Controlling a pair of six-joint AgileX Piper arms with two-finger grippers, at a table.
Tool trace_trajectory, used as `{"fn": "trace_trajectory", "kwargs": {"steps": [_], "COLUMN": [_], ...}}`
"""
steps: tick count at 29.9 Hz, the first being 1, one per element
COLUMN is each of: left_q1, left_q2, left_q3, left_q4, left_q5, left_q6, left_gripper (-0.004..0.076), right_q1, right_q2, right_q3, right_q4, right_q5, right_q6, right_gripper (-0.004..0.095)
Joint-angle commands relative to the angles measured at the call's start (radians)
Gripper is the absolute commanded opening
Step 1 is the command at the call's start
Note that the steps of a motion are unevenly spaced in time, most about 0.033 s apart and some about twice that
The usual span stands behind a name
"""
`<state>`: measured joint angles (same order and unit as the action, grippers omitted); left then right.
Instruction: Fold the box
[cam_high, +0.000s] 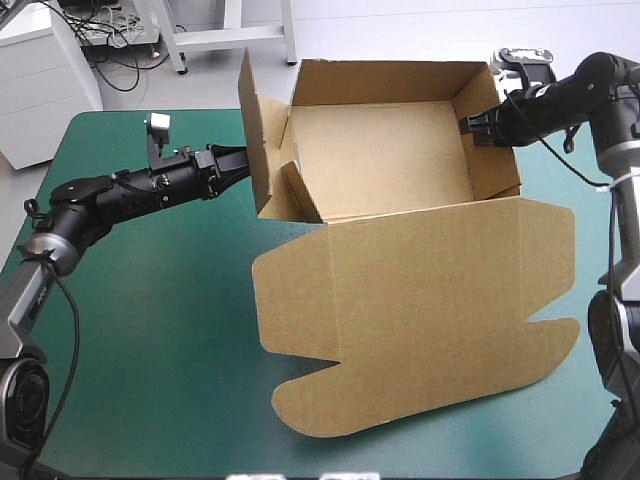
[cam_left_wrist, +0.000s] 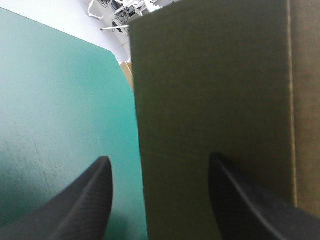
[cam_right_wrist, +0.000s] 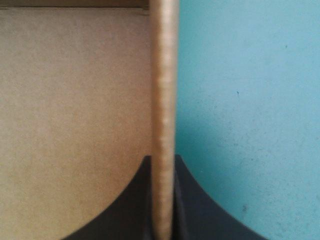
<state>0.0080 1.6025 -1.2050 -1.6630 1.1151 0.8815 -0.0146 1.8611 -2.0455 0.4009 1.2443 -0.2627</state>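
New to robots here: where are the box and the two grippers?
box (cam_high: 380, 160): high view, the tray's bare floor.
left gripper (cam_high: 240, 162): high view, between its fingertips, by the left wall.
right gripper (cam_high: 472, 126): high view, between its fingertips, on the right wall.

The box edge pinched in the right hand looks blurred.

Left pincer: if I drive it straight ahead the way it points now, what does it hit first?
The left pincer would likely meet the outer face of the raised left wall of the box, which stands just ahead of its open fingers. How near it is remains unclear.
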Motion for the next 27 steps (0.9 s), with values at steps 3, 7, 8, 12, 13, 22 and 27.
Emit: {"fn": "trace_trajectory", "kwargs": {"steps": [3,7,8,12,13,22,27], "left_q1": [-0.073,-0.098,-0.1,-0.102,-0.102,-0.161,-0.175], "left_q2": [-0.039,-0.039,-0.039,-0.039,-0.039,-0.039,-0.039], "left_q3": [-0.033,-0.037,-0.043,-0.092,-0.11,-0.215,-0.25], "left_q4": [-0.126,-0.126,-0.126,-0.126,-0.126,-0.118,-0.099], "left_q5": [-0.016,-0.043,-0.049,-0.043,-0.04,-0.075,-0.088], "left_q6": [0.005,0.005,0.005,-0.019,-0.023,-0.063,-0.071], "left_gripper": [0.0407,0.0407,0.0407,0.0408,0.0408,0.0475,0.05], "right_q1": [-0.002,-0.002,-0.002,-0.002,-0.002,-0.002,-0.002], "right_q2": [-0.041,-0.037,-0.037,-0.037,-0.037,-0.037,-0.037], "right_q3": [-0.023,-0.023,-0.023,-0.023,-0.023,-0.023,-0.023], "right_q4": [0.05,0.05,0.05,0.048,0.046,0.046,0.046], "right_q5": [-0.03,-0.03,-0.032,-0.039,-0.039,-0.044,-0.044], "right_q6": [0.005,0.005,0.005,0.005,0.005,0.01,0.017], "right_gripper": [-0.0021,-0.0022,-0.0021,-0.0021,-0.0021,-0.0021,-0.0021]}}
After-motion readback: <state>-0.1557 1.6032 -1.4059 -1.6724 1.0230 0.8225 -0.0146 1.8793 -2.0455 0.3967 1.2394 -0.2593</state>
